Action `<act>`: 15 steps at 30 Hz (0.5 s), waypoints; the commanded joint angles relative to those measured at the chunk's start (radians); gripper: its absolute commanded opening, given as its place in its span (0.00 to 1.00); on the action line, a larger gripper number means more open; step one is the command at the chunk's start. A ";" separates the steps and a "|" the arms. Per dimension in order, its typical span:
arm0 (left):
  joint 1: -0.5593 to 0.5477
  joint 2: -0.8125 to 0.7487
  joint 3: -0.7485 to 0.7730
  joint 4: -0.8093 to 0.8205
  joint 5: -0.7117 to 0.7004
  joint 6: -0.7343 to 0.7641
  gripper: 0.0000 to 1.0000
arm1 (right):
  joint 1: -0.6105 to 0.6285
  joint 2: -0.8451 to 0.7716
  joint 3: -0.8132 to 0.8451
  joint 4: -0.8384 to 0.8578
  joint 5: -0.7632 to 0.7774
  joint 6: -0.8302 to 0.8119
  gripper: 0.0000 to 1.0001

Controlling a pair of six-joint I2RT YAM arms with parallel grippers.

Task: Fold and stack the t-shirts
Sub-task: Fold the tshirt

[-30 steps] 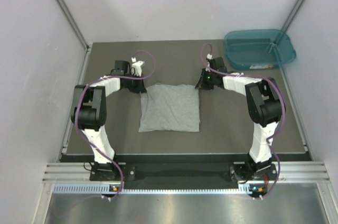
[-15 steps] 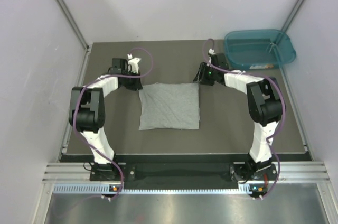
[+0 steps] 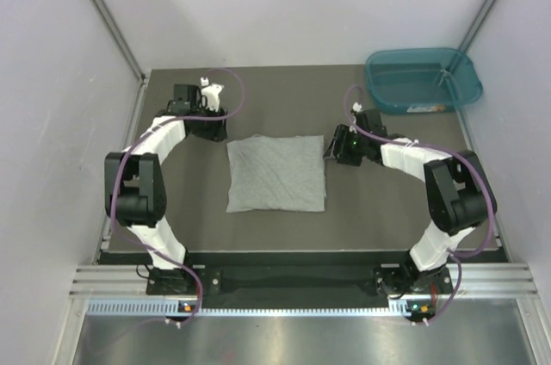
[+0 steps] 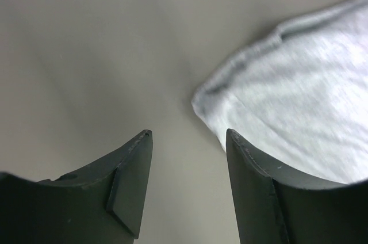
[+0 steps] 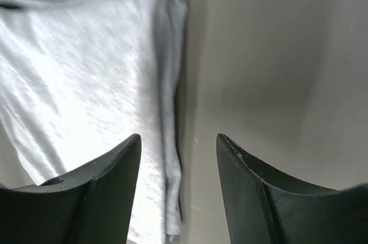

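Left pincer stands with jaws apart, gripping nothing, just beside the far-left corner of the folded grey t-shirt; the right pincer gapes likewise along its right edge. The shirt lies flat mid-tabletop, well apart from the teal tub at the far-right corner, whose contents cannot be made out.

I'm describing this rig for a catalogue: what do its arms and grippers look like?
The left arm and right arm match: white shells, black joints, purple cables looped along them. The left gripper and right gripper have dark, tapered fingers.
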 commanded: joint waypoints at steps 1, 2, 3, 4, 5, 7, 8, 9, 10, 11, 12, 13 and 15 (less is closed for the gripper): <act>0.001 -0.079 -0.044 -0.104 0.043 0.031 0.59 | 0.031 -0.006 -0.046 0.052 -0.020 0.031 0.56; 0.000 -0.079 -0.079 -0.110 0.057 0.024 0.59 | 0.036 0.007 -0.049 0.062 -0.023 0.034 0.56; 0.000 -0.081 -0.099 -0.116 0.075 0.025 0.59 | 0.039 0.010 -0.052 0.073 -0.029 0.037 0.56; -0.008 -0.079 -0.119 -0.124 0.098 0.030 0.59 | 0.041 0.011 -0.057 0.096 -0.039 0.043 0.56; -0.014 -0.082 -0.153 -0.125 0.100 0.037 0.59 | 0.047 0.018 -0.058 0.105 -0.044 0.051 0.56; -0.044 -0.082 -0.185 -0.116 0.101 0.042 0.60 | 0.057 0.025 -0.058 0.108 -0.050 0.056 0.55; -0.052 -0.075 -0.208 -0.109 0.107 0.040 0.60 | 0.067 0.034 -0.061 0.110 -0.053 0.057 0.55; -0.058 -0.067 -0.213 -0.104 0.110 0.033 0.60 | 0.071 0.037 -0.068 0.140 -0.062 0.060 0.54; -0.060 -0.058 -0.215 -0.101 0.118 0.022 0.60 | 0.073 0.039 -0.090 0.157 -0.070 0.069 0.54; -0.060 -0.043 -0.212 -0.096 0.126 0.007 0.60 | 0.073 0.039 -0.106 0.199 -0.079 0.095 0.54; -0.058 -0.035 -0.213 -0.093 0.132 0.001 0.59 | 0.073 0.042 -0.117 0.211 -0.082 0.103 0.54; -0.060 -0.029 -0.216 -0.089 0.143 -0.007 0.58 | 0.073 0.042 -0.129 0.220 -0.084 0.109 0.53; -0.060 -0.017 -0.225 -0.088 0.207 -0.018 0.57 | 0.073 0.048 -0.137 0.227 -0.084 0.117 0.51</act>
